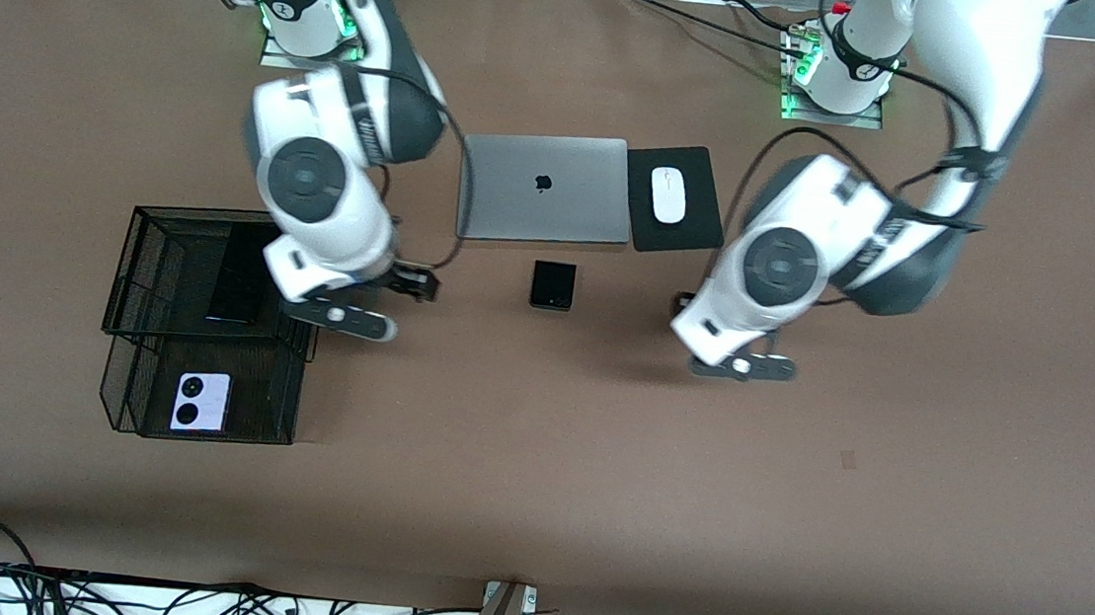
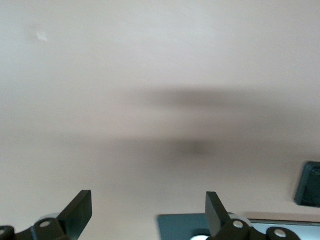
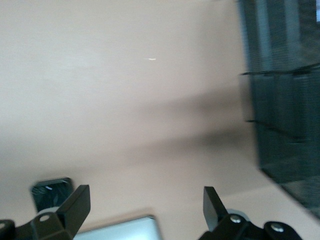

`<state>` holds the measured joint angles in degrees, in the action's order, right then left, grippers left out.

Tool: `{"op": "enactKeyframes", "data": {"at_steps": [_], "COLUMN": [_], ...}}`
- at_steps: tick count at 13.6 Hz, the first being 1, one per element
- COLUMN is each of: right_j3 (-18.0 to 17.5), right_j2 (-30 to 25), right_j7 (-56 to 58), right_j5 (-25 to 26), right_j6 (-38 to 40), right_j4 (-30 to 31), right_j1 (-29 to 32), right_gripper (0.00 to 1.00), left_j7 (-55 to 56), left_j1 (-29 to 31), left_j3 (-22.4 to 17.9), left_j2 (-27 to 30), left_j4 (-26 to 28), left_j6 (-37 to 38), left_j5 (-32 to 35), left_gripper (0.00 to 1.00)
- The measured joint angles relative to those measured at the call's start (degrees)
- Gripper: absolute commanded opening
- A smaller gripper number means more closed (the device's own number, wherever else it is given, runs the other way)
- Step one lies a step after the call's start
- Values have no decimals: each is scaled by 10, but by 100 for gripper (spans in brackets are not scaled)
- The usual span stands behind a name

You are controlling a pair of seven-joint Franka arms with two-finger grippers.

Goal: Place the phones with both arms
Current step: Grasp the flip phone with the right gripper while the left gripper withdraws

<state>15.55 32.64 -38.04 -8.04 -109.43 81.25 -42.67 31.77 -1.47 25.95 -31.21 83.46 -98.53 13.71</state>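
Observation:
The small squarish black phone (image 1: pixel 552 285) lies on the brown table, just nearer to the front camera than the silver laptop. It also shows in the left wrist view (image 2: pixel 309 184) and the right wrist view (image 3: pixel 50 192). The long black slab (image 1: pixel 238 271) lies in one compartment of a black wire basket (image 1: pixel 123 310). The white-lavender phone (image 1: pixel 200 402) lies in the basket's nearer compartment. My right gripper (image 1: pixel 416 283) (image 3: pixel 145 202) is open and empty, between the basket and the black phone. My left gripper (image 1: pixel 682 304) (image 2: pixel 149 205) is open and empty, over bare table toward the left arm's end from the black phone.
A closed silver laptop (image 1: pixel 545 188) (image 3: pixel 120 230) lies between the arms' bases. Beside it a white mouse (image 1: pixel 668 194) sits on a black pad (image 1: pixel 698 232) (image 2: pixel 185 225). The basket's mesh wall (image 3: pixel 285 125) shows in the right wrist view.

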Motion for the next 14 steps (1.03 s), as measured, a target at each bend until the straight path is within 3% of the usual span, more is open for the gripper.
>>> {"op": "enactKeyframes", "data": {"at_steps": [3, 7, 10, 12, 14], "right_j3": [-27, -31, -31, -39, -59], "right_j2": [55, 123, 159, 178, 189], "right_j7": [-94, -191, -204, -217, -232], "right_j5": [0, 0, 0, 0, 0], "right_j6": [-47, -64, -87, -104, -108], "right_j4": [-34, -106, -132, -134, -134], "right_j1": [-31, -86, -93, -93, -94], "right_gripper": [100, 100, 100, 100, 100], "left_j7": [-75, -193, -223, -226, -234], "left_j1": [54, 111, 121, 110, 70], "left_j3": [-1, -1, -10, -54, -141], "left_j2": [32, 98, 145, 178, 212], "left_j4": [0, -28, -55, -57, -53], "left_j6": [14, 88, 140, 143, 143], "left_j5": [0, 0, 0, -20, -63], "left_gripper": [100, 100, 100, 100, 100]}}
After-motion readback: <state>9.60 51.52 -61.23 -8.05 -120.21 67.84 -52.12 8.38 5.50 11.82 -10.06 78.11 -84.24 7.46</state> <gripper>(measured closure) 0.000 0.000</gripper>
